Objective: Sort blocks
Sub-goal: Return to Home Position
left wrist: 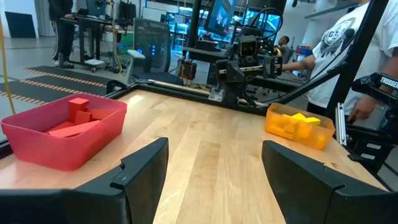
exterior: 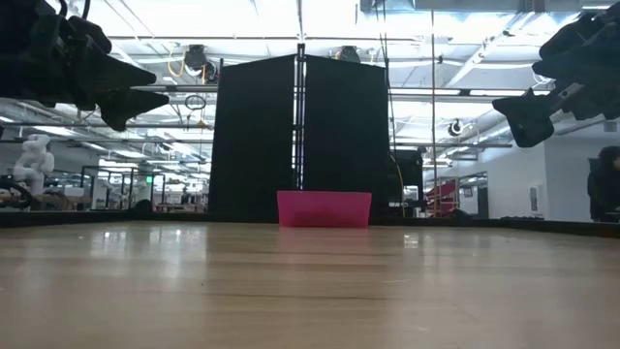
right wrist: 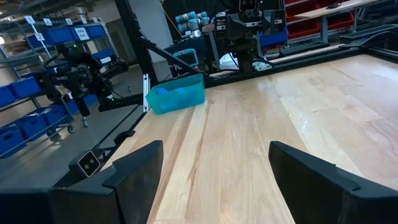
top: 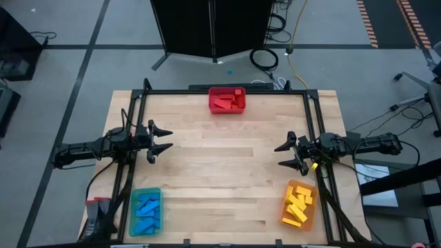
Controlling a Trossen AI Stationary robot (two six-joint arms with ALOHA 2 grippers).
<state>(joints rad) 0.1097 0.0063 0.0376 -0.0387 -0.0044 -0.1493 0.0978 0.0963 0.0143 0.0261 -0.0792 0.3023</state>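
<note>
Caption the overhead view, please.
Blocks sorted into red bin, teal bin and orange bin; left gripper and right gripper open.

Red blocks (top: 227,102) lie jumbled in the red bin (top: 211,93), forward and right of my left gripper (top: 167,138). Blue blocks (top: 147,210) are heaped flat in the teal bin (top: 132,207), well behind that gripper. Yellow blocks (top: 298,202) are piled in the orange bin (top: 313,222) — behind and slightly right of my right gripper (top: 278,156).
</note>
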